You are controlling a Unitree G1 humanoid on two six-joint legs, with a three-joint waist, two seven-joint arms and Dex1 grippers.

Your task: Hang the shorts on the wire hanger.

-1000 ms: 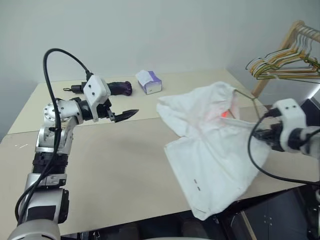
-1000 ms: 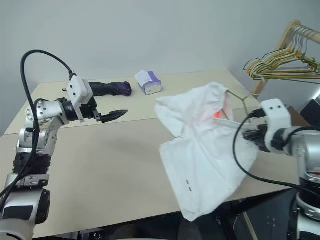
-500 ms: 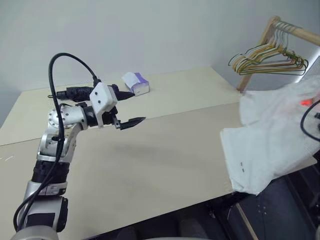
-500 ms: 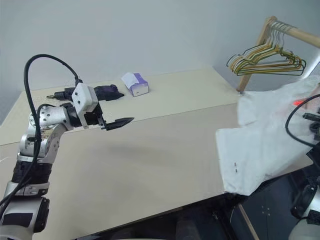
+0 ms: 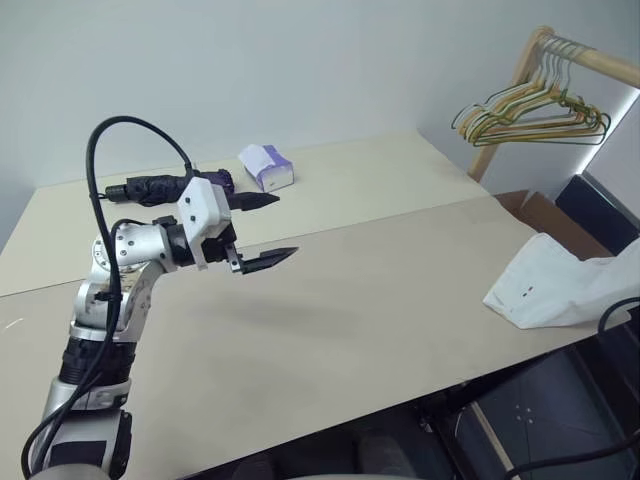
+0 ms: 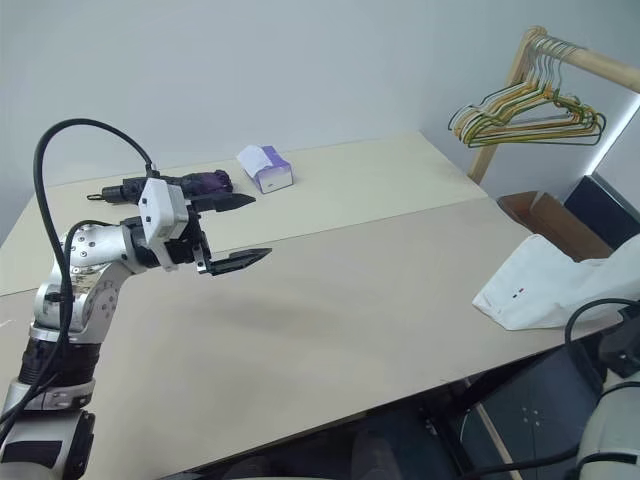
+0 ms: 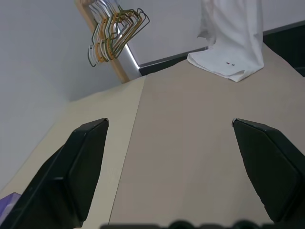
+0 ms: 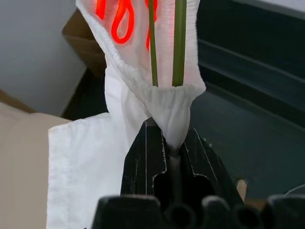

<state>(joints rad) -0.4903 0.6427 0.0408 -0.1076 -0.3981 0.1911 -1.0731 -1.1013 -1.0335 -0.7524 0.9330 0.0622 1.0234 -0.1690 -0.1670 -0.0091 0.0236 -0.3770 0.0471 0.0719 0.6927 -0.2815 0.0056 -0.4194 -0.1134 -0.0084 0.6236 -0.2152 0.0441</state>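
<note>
The white shorts (image 5: 560, 285) hang over the table's right front corner, with one hem and its tiny dark marks resting on the tabletop. In the right wrist view my right gripper (image 8: 169, 136) is shut on the gathered waistband (image 8: 174, 107). Two thin strands of the wire hanger (image 8: 180, 43) run up through the cloth just beyond the fingertips. My left gripper (image 5: 288, 224) hovers open over the left half of the table, far from the shorts (image 7: 228, 33), with nothing between its fingers (image 7: 81, 162).
A white-purple tissue box (image 5: 266, 166) and a dark folded umbrella (image 5: 165, 186) lie at the back left of the table (image 5: 380, 300). A wooden rack with bunched coloured hangers (image 5: 530, 100) stands at the far right. A cardboard box (image 5: 545, 215) sits beyond the table's right edge.
My right arm has swung far to the right, dragging the shorts from the table's middle right to its right front corner. The view has turned right. The left gripper stays open, drawn back slightly.
</note>
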